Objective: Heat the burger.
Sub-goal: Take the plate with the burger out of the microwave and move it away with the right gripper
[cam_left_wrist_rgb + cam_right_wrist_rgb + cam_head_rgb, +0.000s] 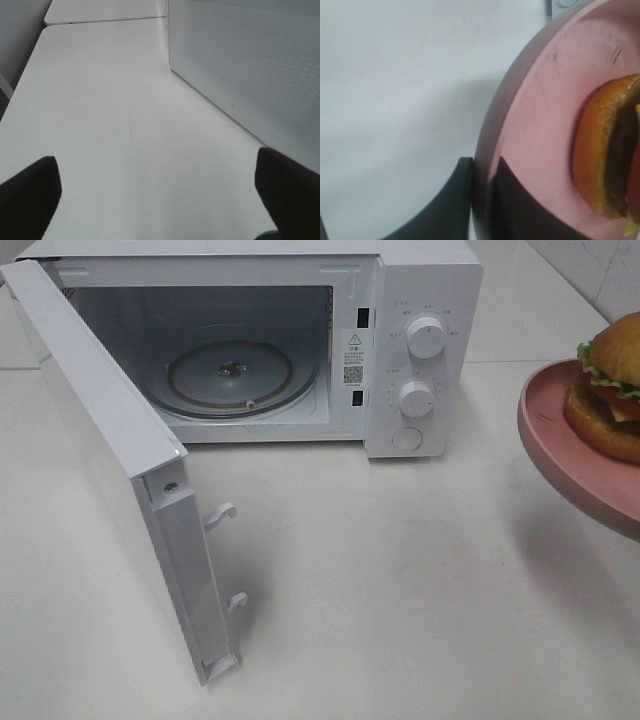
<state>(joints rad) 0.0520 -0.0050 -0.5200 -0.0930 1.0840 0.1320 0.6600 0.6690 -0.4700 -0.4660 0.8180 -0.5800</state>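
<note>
White tabletop (400, 580) under an open-doored microwave (420, 350), pale wall behind.

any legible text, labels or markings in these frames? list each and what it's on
None can be read.
Warning sticker on the microwave front frame beside the cavity: a triangle sign, small print and a QR-style code, too small to read.
Markings around the upper knob and lower knob: too small and faint.
Pink plate and burger: no text visible.
Left wrist view: no text.
</note>
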